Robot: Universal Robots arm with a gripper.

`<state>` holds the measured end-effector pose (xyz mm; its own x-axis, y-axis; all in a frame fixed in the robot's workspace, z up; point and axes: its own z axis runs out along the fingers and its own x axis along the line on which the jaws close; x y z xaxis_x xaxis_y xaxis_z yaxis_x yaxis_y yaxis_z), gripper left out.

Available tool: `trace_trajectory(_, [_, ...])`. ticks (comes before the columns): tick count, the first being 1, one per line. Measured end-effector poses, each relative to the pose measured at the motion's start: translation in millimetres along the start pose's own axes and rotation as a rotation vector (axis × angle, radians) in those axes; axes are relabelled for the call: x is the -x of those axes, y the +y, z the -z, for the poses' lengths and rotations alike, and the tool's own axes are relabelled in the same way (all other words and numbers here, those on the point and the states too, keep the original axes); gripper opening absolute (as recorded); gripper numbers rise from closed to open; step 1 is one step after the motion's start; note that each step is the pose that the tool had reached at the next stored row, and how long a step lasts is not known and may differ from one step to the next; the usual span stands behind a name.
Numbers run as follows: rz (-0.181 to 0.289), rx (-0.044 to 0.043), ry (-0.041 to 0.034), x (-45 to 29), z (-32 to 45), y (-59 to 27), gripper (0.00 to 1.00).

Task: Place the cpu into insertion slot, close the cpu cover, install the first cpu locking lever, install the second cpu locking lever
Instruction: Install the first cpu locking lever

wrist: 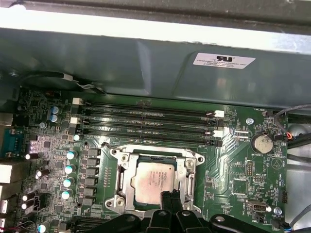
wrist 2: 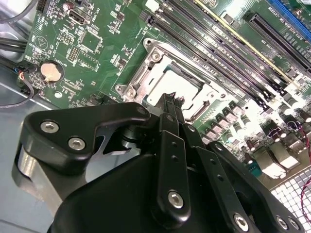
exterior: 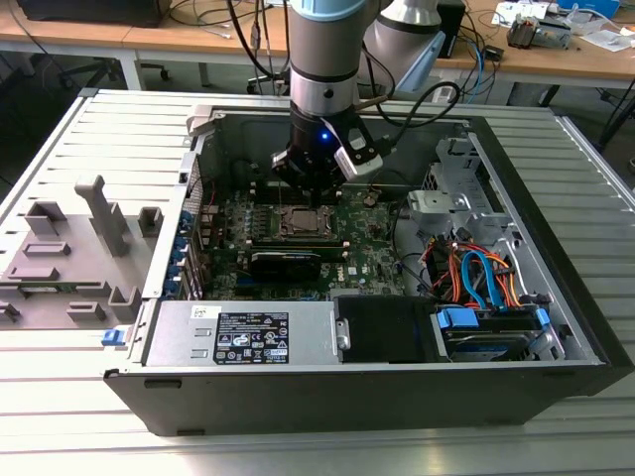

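Black two-finger gripper hangs over the green motherboard, jaws pinched together on nothing, tips at the socket's edge. Just beside them the pale silver square cpu sits seated, with the thin silvery cpu cover lying flat around it.

Bright, even room light falls from above in the exterior view. The pale ribbed table shines softly, and the open computer case is shaded inside. A small blue light glows at upper middle. In the first wrist view, a white overexposed band covers the case rim. In the second wrist view, glare washes out part of the motherboard, and the gripper looms dark.
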<state>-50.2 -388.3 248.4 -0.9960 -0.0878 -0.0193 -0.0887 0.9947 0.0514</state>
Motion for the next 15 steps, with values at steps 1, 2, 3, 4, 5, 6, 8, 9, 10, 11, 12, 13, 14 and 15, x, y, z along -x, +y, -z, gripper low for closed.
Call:
trace_trajectory(1, [0.0,0.0009,-0.0001,0.0,0.5,0.0,0.11])
trace_trajectory(2, [0.0,0.0016,-0.0001,0.0,0.8,0.1,0.11])
trace_trajectory(3, [0.0,0.002,-0.0002,0.0,1.2,0.1,0.11])
trace_trajectory(4, [0.0,0.0028,-0.0003,0.0,1.8,0.1,0.11])
trace_trajectory(5, [0.0,0.0032,-0.0003,0.0,2.3,0.1,0.11])
trace_trajectory(6, [0.0,0.0037,-0.0003,0.1,2.6,0.1,0.11])
trace_trajectory(8, [0.0,0.0045,-0.0005,0.1,3.2,0.2,0.11])
trace_trajectory(9, [0.0,0.0046,-0.0004,0.1,3.6,0.2,0.11])
trace_trajectory(10, [0.0,0.0048,-0.0005,0.1,4.0,0.2,0.11])
trace_trajectory(11, [0.0,0.005,-0.0005,0.1,4.3,0.2,0.11])
trace_trajectory(12, [0.0,0.0051,-0.0005,0.1,4.8,0.3,0.11])
trace_trajectory(13, [0.0,0.0054,-0.0005,0.1,5.1,0.3,0.11])
trace_trajectory(14, [0.0,0.0056,-0.0006,0.1,5.5,0.3,0.11])
trace_trajectory(15, [0.0,0.0058,-0.0006,0.1,5.7,0.3,0.11])
